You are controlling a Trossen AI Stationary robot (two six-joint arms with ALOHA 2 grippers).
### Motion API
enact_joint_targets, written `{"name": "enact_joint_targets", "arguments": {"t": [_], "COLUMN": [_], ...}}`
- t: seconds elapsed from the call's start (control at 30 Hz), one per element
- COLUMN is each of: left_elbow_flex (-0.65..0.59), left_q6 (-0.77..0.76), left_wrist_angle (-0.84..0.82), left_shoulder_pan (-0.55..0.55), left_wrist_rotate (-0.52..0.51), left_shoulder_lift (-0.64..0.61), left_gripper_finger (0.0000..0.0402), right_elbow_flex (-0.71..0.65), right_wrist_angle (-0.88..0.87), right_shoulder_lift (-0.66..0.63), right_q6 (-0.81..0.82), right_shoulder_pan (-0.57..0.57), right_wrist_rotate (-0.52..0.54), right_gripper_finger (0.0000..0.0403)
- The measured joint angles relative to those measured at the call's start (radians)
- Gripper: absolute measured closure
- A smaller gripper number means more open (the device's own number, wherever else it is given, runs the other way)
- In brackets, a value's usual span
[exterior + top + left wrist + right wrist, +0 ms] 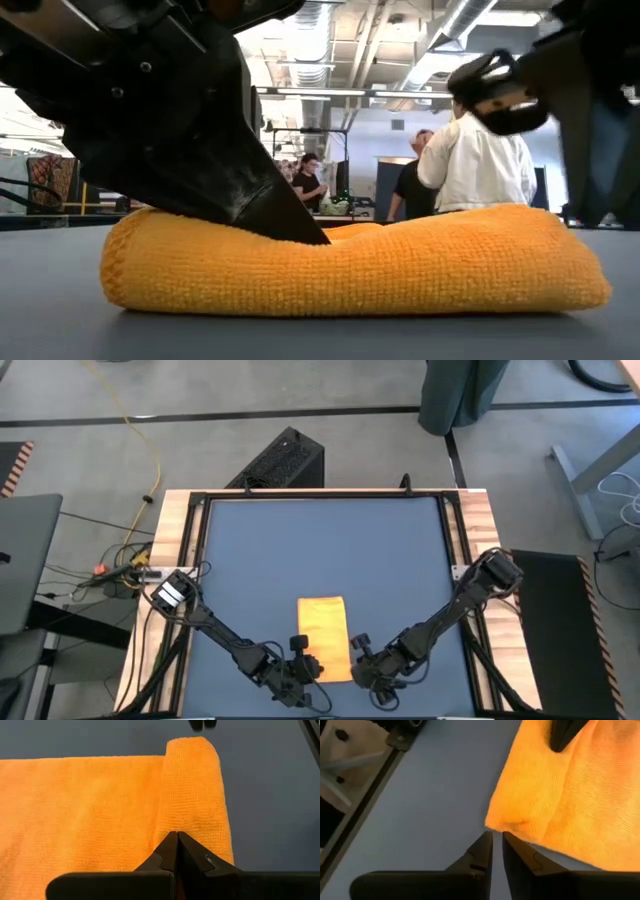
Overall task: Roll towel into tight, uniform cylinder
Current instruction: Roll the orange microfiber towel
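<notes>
The yellow towel lies on the blue table as a folded strip running from far to near. Its near end is turned over into a thick band. My left gripper is shut, its tips down on that band toward its left end. My right gripper stands slightly open just off the band's right corner, with nothing between its fingers. In the low view it hangs above the towel. My left gripper presses its shut fingertips down on the top of the turned-over near end. It comes slanting down from the table's near left. The cloth is dented under the tips. The towel rests on the table.
The blue mat lies bare beyond the towel's far end, with wooden rails at the table's sides. A black box stands on the floor past the far edge. People stand in the room behind.
</notes>
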Motion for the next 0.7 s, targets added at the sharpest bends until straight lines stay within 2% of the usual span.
{"name": "enact_joint_targets", "arguments": {"t": [0.13, 0.43, 0.7], "left_elbow_flex": [0.000, 0.000, 0.000], "left_q6": [0.000, 0.003, 0.002], "left_wrist_angle": [-0.003, -0.005, -0.004], "left_shoulder_pan": [0.003, 0.020, 0.021], "left_wrist_rotate": [0.016, 0.047, 0.060], "left_shoulder_lift": [0.000, 0.000, 0.000], "left_gripper_finger": [0.0401, 0.0401, 0.0401], "right_elbow_flex": [0.000, 0.001, 0.015], "right_wrist_angle": [-0.002, 0.025, 0.040], "right_shoulder_lift": [-0.033, 0.046, 0.070], "right_q6": [-0.050, -0.279, -0.364], "right_shoulder_pan": [0.032, 0.112, 0.131], "right_wrist_rotate": [0.026, 0.215, 0.362], "right_gripper_finger": [0.0309, 0.0258, 0.0215]}}
